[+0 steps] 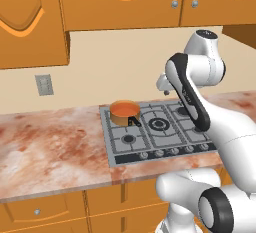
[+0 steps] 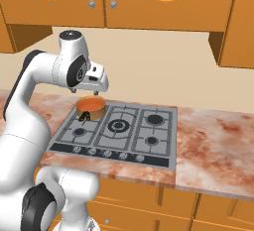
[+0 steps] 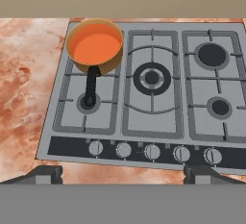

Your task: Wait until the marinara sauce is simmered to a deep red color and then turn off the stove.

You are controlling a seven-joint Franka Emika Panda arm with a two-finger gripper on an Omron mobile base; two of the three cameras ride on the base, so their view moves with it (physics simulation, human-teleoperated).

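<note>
The stove (image 3: 72,146) is a grey gas cooktop with black grates, set into the counter, also in the left base view (image 1: 150,142) and the right base view (image 2: 124,138). A tan saucepan (image 3: 103,67) with a short black handle (image 3: 90,81) stands on its back left burner. In the pan, the marinara sauce (image 3: 94,48) is a flat orange disc (image 1: 124,109) (image 2: 90,103). Several round knobs (image 3: 153,152) line the front edge. My gripper (image 3: 123,174) hangs open high above the stove's middle, holding nothing (image 2: 97,91) (image 1: 165,91).
A reddish marble counter (image 1: 50,147) runs left of the stove and also to its right (image 2: 218,145). Orange upper cabinets (image 2: 149,2) hang above, and a wall outlet (image 1: 44,84) sits at the left. Drawers (image 1: 37,211) lie below the counter edge.
</note>
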